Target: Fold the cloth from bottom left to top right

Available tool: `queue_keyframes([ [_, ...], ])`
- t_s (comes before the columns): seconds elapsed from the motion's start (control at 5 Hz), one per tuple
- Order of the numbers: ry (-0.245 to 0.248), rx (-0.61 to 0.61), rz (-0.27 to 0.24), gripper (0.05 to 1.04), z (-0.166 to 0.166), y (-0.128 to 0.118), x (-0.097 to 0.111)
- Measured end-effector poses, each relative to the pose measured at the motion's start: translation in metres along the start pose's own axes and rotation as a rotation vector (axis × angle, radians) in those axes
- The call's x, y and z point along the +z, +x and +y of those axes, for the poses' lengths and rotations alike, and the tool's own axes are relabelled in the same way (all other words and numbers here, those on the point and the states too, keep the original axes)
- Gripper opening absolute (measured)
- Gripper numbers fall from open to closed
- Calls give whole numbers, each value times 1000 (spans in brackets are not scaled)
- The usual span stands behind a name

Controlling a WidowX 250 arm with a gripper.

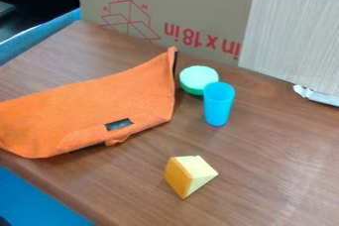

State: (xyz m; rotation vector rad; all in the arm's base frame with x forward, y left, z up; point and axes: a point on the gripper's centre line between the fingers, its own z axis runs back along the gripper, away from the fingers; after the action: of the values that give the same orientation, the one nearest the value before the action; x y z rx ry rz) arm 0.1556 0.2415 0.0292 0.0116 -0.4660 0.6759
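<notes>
Though curved, sharp-cornered orange cloth (99, 103)

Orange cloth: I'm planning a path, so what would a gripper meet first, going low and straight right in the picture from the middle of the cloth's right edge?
Probably the green bowl, close by, though the slanted view leaves depth unclear.

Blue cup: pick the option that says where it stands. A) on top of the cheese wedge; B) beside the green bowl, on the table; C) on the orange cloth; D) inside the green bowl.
B: the blue cup stands upright on the brown table, next to the green bowl.
</notes>
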Motion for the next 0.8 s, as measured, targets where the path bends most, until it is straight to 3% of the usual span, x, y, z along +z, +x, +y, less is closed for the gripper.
queue_keyframes([
  [0.4,17,0,-7,999,-7,2,-9],
  [0.6,27,-1,-14,950,-8,3,-11],
  [0.8,24,10,-13,667,-8,3,-13],
])
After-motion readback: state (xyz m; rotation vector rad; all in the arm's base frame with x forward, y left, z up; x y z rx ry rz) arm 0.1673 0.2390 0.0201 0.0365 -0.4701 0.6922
